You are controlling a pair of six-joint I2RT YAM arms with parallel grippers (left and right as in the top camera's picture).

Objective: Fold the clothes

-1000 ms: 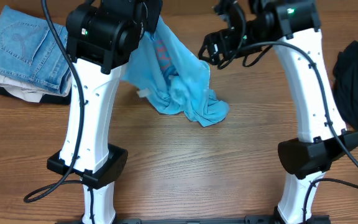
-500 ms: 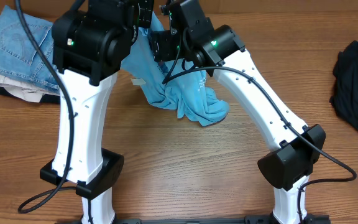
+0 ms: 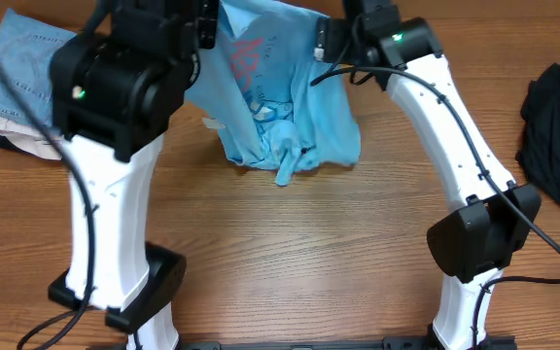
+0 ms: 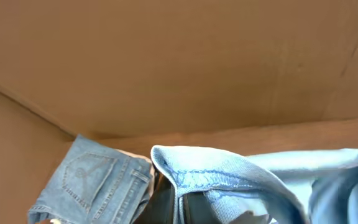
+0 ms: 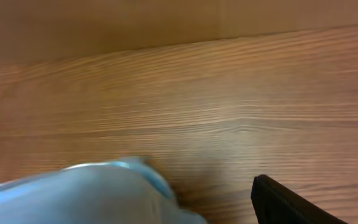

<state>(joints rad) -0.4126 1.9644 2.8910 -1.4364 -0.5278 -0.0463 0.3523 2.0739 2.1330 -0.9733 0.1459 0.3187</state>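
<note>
T-shirt point(image 3: 290, 107) hangs between both arms, top edge left-right, upper centre | left gripper point(image 3: 209, 24) clamped on frame-left corner | right gripper point(image 3: 327, 39) at frame-right corner, grip unreadable

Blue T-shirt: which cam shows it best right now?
Overhead: the T-shirt hangs spread wide, red lettering visible, lower end bunched. Left wrist shows only its stitched hem; right wrist only a blurred blue patch.

Sky-blue short-sleeved cotton T-shirt point(image 3: 304, 117), red lettering visible, hangs raised and spread wide near the far edge; its lower portion is bunched and wrinkled, resting on the brown wood-grain counter point(image 3: 290, 258).
</note>
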